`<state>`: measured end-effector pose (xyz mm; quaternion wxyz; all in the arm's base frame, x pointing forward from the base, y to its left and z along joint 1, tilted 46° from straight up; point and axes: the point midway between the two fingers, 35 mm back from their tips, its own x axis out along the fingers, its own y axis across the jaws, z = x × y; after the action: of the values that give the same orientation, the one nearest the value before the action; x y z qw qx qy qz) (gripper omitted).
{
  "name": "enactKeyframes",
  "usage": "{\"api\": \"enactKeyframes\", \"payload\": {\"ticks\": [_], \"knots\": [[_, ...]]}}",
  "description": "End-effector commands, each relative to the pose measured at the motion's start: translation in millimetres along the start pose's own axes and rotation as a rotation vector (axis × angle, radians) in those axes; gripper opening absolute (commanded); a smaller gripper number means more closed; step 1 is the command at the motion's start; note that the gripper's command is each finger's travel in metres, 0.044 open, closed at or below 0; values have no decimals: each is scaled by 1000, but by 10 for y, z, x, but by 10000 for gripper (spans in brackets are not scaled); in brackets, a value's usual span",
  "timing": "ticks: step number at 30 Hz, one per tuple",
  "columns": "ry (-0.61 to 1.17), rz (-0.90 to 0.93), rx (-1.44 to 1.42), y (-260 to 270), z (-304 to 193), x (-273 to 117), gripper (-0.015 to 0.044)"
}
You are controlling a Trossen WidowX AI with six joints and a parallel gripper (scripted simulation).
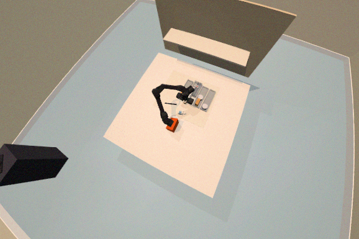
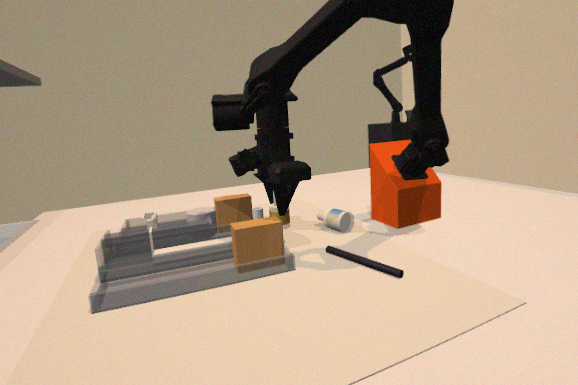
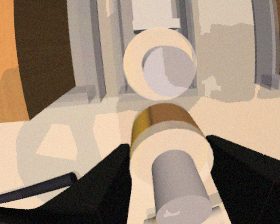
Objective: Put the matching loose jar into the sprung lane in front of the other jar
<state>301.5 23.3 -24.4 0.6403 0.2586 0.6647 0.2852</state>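
My gripper (image 1: 185, 101) (image 2: 278, 205) (image 3: 168, 148) is shut on a jar (image 2: 286, 220) (image 3: 167, 116) with a gold-brown band, cream shoulder and grey cap. It holds the jar upright just outside the front of the sprung lane; its height above the table is hard to judge. The lane's own jar (image 3: 134, 65) has a cream top and grey cap and stands at the lane's front end, behind the low front stop. The white pusher (image 3: 155, 17) is close behind it. The two jars look apart. Fingers hide part of the held jar in the exterior view.
The grey rack (image 1: 212, 94) (image 2: 190, 287) has wooden blocks (image 2: 257, 246) (image 2: 233, 212) in other lanes. One block (image 3: 46, 55) is left of the lane in the wrist view. A blue-labelled white jar (image 1: 180, 112) (image 2: 339, 220) lies on its side. A black rod (image 1: 170, 103) (image 2: 365, 262) (image 3: 36, 188) lies nearby.
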Motion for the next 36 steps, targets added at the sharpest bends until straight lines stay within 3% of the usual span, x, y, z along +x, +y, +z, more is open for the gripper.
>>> {"api": "enactKeyframes", "payload": {"ticks": [1,36], "knots": [[3,5,7,4,-4,23,0],[2,5,6,3,158,28,0]]}}
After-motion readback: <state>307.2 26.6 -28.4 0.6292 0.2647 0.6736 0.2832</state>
